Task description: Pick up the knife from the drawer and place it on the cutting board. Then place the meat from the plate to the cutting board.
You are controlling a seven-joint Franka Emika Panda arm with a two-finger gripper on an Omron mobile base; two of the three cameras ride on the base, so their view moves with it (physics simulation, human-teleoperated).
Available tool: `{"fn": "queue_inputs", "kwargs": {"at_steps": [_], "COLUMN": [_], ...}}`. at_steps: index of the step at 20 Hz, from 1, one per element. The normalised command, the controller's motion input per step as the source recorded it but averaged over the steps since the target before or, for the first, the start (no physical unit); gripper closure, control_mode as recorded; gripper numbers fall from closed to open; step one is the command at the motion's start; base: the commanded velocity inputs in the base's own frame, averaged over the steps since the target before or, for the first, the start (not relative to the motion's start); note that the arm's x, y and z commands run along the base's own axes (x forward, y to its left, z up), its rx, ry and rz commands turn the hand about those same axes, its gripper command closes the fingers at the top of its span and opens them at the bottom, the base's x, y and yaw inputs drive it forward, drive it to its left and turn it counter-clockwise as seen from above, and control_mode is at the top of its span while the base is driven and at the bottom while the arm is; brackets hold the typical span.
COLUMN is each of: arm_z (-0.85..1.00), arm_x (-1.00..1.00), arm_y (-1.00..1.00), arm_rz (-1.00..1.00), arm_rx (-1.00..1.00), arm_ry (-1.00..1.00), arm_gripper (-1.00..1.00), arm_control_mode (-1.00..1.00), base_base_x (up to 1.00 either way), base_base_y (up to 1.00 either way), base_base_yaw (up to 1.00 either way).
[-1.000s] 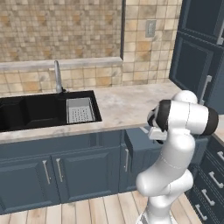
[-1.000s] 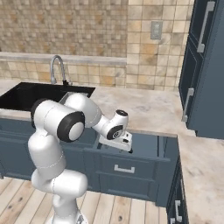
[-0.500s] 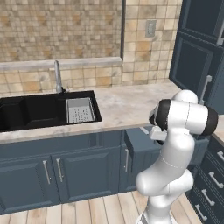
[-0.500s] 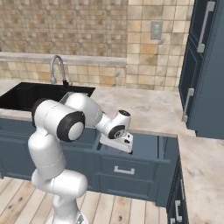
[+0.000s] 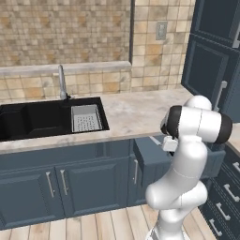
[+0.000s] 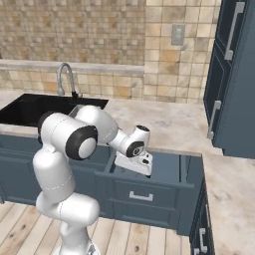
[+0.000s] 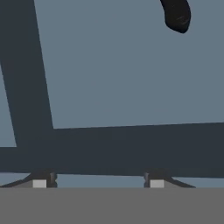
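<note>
Gripper point(image 7: 95, 183), jaws apart and seemingly empty inside the drawer point(image 6: 172, 169), should centre over the knife point(image 7: 176, 15) handle before closing.

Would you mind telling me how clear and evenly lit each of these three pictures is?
Left base view: even, soft light and sharp edges; the sink reads as a near-black basin. Right base view: equally crisp, with the inside of the open drawer in mild shade under the arm. Hand view: flat and dim, with the drawer's inner walls in dark shade; the knife handle's end shows as a soft black shape at the top.
</note>
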Motion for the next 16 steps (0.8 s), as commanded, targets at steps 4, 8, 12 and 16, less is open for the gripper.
{"fn": "queue_inputs", "kwargs": {"at_steps": [4,8,12,16], "arm_z": [-0.54,-0.58,-0.63,-0.69], "arm_x": [-0.5,-0.61,-0.71,-0.83], "arm_y": [0.0,0.0,0.0,0.0], "arm_rz": [0.0,0.0,0.0,0.0], "arm_rx": [0.0,0.0,0.0,0.02], "arm_ry": [0.17,0.16,0.14,0.08], "arm_gripper": [-1.0,-1.0,-1.0,-1.0], "arm_control_mode": [-1.0,-1.0,-1.0,-1.0], "base_base_x": [0.0,0.0,0.0,0.0], "base_base_y": [0.0,0.0,0.0,0.0], "base_base_yaw": [0.0,0.0,0.0,0.0]}}
